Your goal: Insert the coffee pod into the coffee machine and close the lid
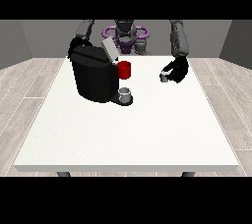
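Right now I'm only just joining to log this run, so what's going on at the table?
A humanoid robot stands behind the white table. The hand at the view's right is curled round a small grey coffee pod, apart from the black coffee machine. The machine's lid stands open, with a red part showing and a grey cup on its base. The other hand is hidden behind the machine.
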Controlling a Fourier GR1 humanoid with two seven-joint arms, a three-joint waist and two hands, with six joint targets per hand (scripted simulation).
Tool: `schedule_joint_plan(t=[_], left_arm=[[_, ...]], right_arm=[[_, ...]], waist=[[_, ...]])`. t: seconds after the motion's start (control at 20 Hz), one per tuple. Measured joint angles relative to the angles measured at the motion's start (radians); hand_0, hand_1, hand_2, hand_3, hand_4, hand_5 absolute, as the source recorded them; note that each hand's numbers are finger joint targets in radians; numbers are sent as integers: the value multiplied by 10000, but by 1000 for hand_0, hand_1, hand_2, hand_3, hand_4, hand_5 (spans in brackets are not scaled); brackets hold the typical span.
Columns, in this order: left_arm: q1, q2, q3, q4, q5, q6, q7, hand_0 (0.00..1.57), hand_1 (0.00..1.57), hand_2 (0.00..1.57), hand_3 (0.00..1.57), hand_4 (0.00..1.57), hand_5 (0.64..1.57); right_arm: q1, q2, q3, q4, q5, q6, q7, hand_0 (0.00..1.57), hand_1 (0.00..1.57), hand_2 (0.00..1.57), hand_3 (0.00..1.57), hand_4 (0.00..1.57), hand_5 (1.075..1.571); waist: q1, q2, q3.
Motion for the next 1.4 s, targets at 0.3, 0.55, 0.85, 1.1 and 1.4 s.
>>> schedule_joint_plan(t=[0.3, 0.55, 0.85, 1.1, 1.4], left_arm=[[-644, -111, -110, -545, 6, -811, 104, 1258, 1258, 1321, 1297, 529, 1571], [-1469, 79, -127, -858, -17, -1624, 433, 1272, 1272, 1342, 1293, 548, 1571], [-2238, -142, -54, -1140, -101, -1884, 1062, 1272, 1272, 1342, 1293, 548, 1571], [-2692, -118, 125, -1221, -157, -1936, 1491, 1017, 1017, 1206, 1226, 503, 1571], [-3736, 119, 558, -1159, -27, -2175, 2212, 1255, 1255, 1287, 1219, 471, 1571]], right_arm=[[-125, -17, -360, 830, -243, 43, -267, 0, 0, 0, 0, 459, 1571], [-246, 10, -269, 1169, -167, 69, -257, 0, 0, 0, 0, 468, 1571], [-651, 20, -228, 1468, -180, 120, -405, 0, 0, 0, 0, 492, 1571], [-554, 65, -91, 1417, -240, 325, -534, 0, 0, 0, 0, 496, 1571], [-802, 72, 55, 1205, -324, 396, -572, 0, 0, 0, 0, 526, 1571]], waist=[[224, -403, -2], [142, -629, 0], [-27, -524, 0], [-333, -573, -2], [-758, -314, -1]])
